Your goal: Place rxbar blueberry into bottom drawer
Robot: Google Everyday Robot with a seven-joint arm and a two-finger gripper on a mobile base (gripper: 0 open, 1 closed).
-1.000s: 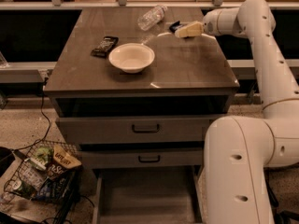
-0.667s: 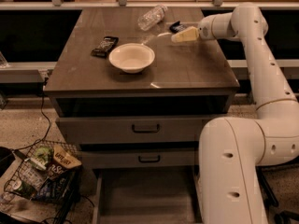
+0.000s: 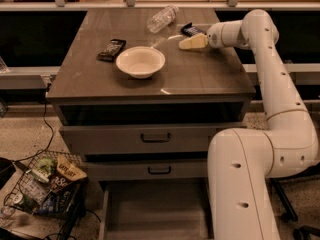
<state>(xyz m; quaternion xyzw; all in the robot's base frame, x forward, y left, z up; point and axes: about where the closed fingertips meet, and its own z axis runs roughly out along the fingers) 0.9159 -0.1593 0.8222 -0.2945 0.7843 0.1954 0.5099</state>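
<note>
The rxbar blueberry [image 3: 190,29], a small dark navy bar, lies at the back right of the cabinet top. My gripper [image 3: 192,42] hovers just in front of it, low over the top, reaching in from the right on the white arm [image 3: 272,74]. The gripper holds nothing that I can see. The bottom drawer [image 3: 155,211] is pulled out at floor level, a plain grey tray, partly hidden by the robot's white base [image 3: 242,184] on the right.
A white bowl [image 3: 140,61] sits mid-top. A dark brown-green wrapped bar [image 3: 111,49] lies left of it. A clear plastic bottle [image 3: 162,18] lies on its side at the back. A wire basket of snacks [image 3: 45,186] stands on the floor at left. The two upper drawers [image 3: 155,137] are closed.
My gripper has moved a little left and toward the front, lower over the cabinet top, ending just in front of the navy bar. The objects have not moved.
</note>
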